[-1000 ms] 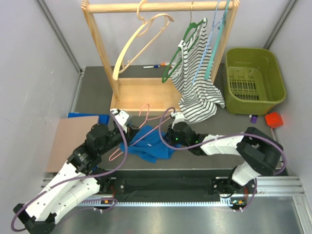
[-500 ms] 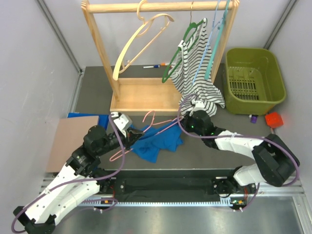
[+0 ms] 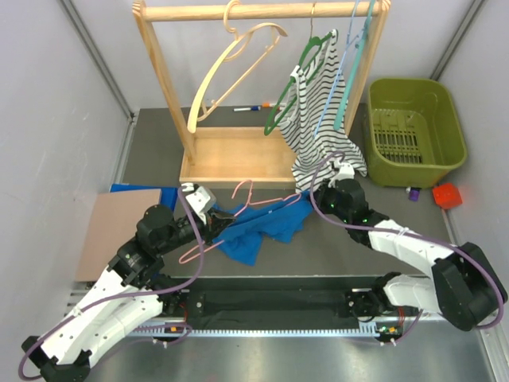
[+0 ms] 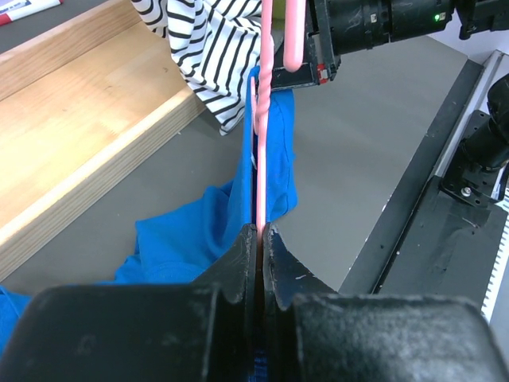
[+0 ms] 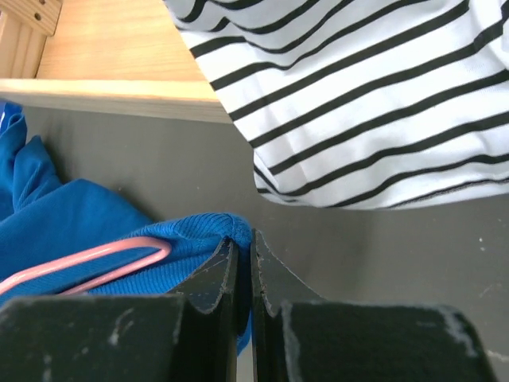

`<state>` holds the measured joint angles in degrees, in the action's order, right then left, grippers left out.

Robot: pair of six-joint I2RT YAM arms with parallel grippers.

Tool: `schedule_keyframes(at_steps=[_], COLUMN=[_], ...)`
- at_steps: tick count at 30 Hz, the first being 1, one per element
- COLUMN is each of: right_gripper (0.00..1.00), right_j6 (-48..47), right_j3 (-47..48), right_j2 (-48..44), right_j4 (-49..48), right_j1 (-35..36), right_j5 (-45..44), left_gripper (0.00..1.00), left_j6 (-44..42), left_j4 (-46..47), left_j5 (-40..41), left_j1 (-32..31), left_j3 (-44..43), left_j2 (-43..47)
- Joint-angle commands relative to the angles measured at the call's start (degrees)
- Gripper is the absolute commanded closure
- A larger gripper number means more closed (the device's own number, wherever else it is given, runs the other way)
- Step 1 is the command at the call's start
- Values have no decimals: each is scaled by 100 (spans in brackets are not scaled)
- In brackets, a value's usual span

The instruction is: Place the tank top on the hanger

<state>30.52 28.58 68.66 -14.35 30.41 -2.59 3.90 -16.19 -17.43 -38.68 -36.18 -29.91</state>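
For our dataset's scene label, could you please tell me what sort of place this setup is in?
Most likely a lab robot cell staged as a laundry corner: plain grey panel walls, a wooden clothes rack holding a striped top, and a green laundry basket beside it.

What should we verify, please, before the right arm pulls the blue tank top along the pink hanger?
1. That the left gripper is clamped on the hanger wire: ok.
2. That the right gripper is pinching the tank top edge: ok.
3. That the hanger shoulder sits inside the fabric, not on top of it: cannot tell.
4. That the striped top is clear of the right gripper: cannot tell; its hem hangs close by.
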Motion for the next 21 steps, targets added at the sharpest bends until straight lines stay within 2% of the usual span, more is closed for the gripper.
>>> schedule_keyframes(at_steps=[1,10,19,21], right_gripper=[100,100,100,94], right_j6=[-205,-73,-221,-266], right_j3=[-10,-19,675,798], right_j2=[-467,-1127,-749,-950], right_j4=[134,169,502,756], right_j1=[-132,227,2046,2302], right_j5=[13,233,14,-171], left_gripper=[100,100,100,100], left_j6=[-56,-74,-83,-91], left_j4=[414,423,406,414], left_j5=[-138,-164,-190,-243], left_j1=[9,9,9,9], left_j3=[-38,-38,-20,-29], left_j2=[-15,-59,-41,-41])
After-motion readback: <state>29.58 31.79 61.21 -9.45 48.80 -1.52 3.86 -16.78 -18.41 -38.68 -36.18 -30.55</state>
